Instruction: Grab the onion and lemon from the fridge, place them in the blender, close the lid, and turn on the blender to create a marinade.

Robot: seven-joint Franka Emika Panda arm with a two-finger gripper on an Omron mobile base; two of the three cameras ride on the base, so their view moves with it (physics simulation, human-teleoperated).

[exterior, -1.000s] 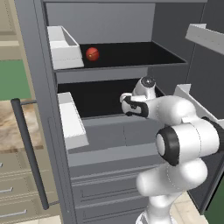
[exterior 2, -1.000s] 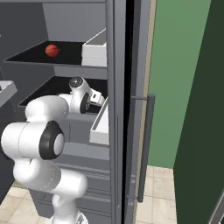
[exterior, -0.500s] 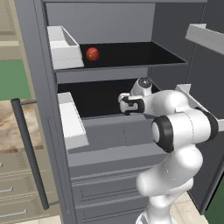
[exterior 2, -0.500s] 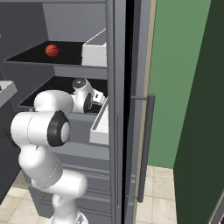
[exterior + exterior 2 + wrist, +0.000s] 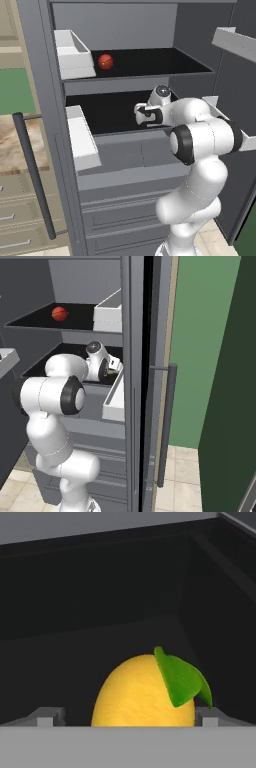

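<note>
The fridge (image 5: 50,115) stands open. The red-brown onion (image 5: 105,61) (image 5: 59,313) rests on its upper dark shelf. On the lower shelf my gripper (image 5: 140,115) (image 5: 115,367) reaches in. It is open, and in the hand view the yellow lemon (image 5: 140,692), with a green leaf, sits right in front of the gripper (image 5: 130,717), between its two fingertips (image 5: 49,716) without being pinched. A sliver of the lemon (image 5: 120,370) also peeks out beside the hand. The blender and lid are out of view.
White door bins (image 5: 75,55) (image 5: 82,137) hang on the left door, with its long dark bar handle (image 5: 32,172). The right door carries a white bin (image 5: 114,398) close to my hand and a dark handle (image 5: 167,423). Grey drawers (image 5: 125,200) sit below the shelves.
My elbow has swung up and forward while the hand stayed at the lower shelf, reaching slightly deeper. The jaws stay open; the onion has not moved.
</note>
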